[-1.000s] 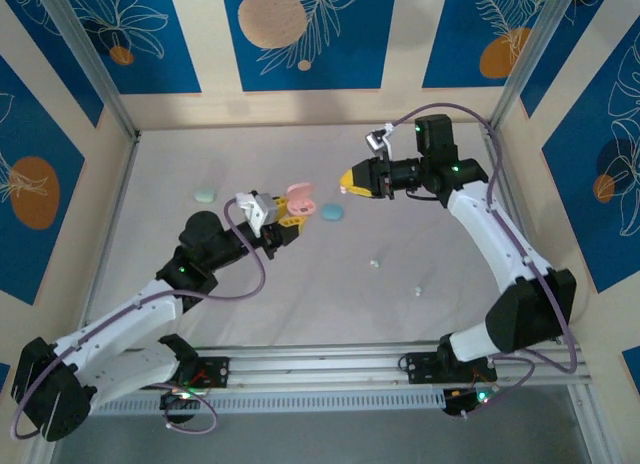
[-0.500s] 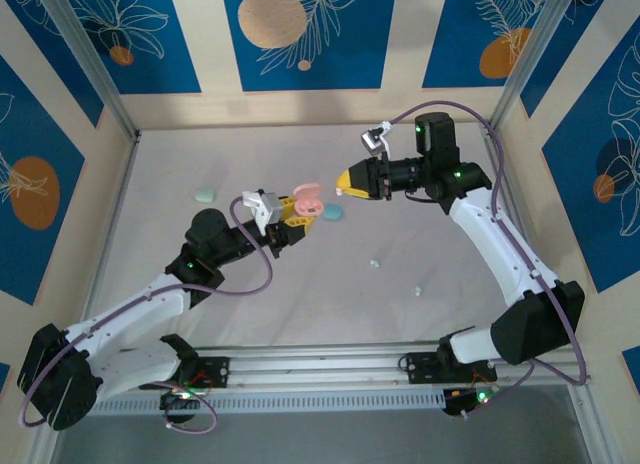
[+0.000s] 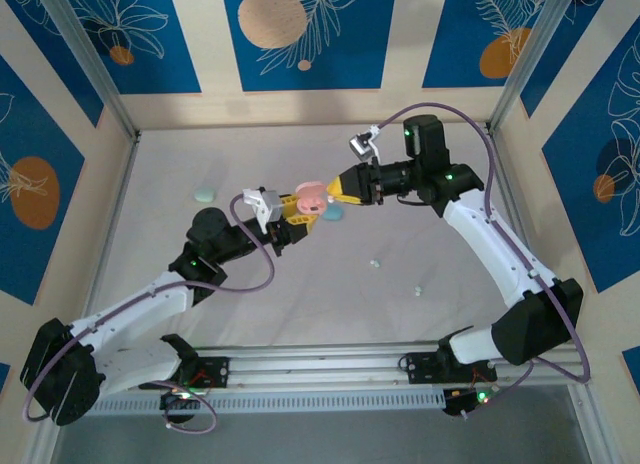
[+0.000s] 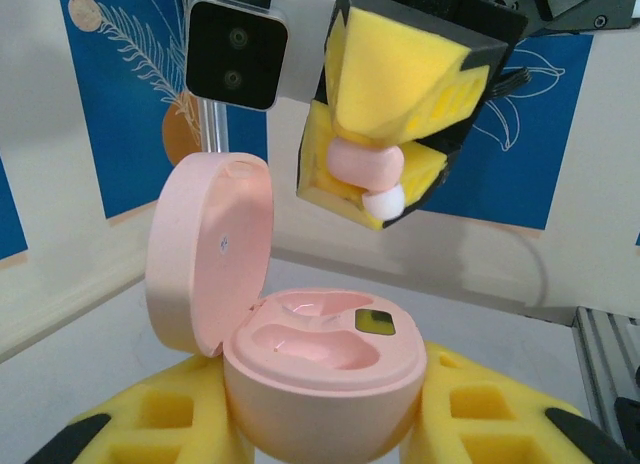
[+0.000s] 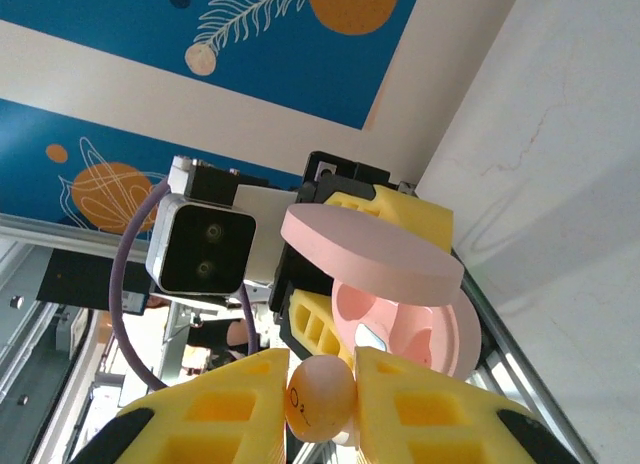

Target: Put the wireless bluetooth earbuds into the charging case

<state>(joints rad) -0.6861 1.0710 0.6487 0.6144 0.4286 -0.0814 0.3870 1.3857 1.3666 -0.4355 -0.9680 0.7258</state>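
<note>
1. Case [image 4: 320, 379]: pink, oval. The lid [image 4: 210, 249] stands hinged open on the back side and the moulded tray faces up. It is clamped at the base in my left gripper [image 3: 297, 217], yellow pads on either side, and is raised off the surface [image 3: 330, 304].

2. Earbud [image 4: 366, 167]: pink body with a white tip. It is pinched between the yellow pads of my right gripper [image 3: 337, 190]. It hangs just above the case's tray, on the right of the lid, clear of the rim and not touching.

3. Blue case [image 3: 333, 213]: lies on the surface just beside the case, on its right and partly under my right gripper.

4. Mint case [image 3: 204, 195]: lies on the surface well apart from the case, to its left.

5. Loose earbuds [image 3: 374, 264]: two pale specks on the surface, nearer my bases than the case and to its right. The second [image 3: 417, 289] lies farther right again. Their colour is too small to tell for certain.
</note>
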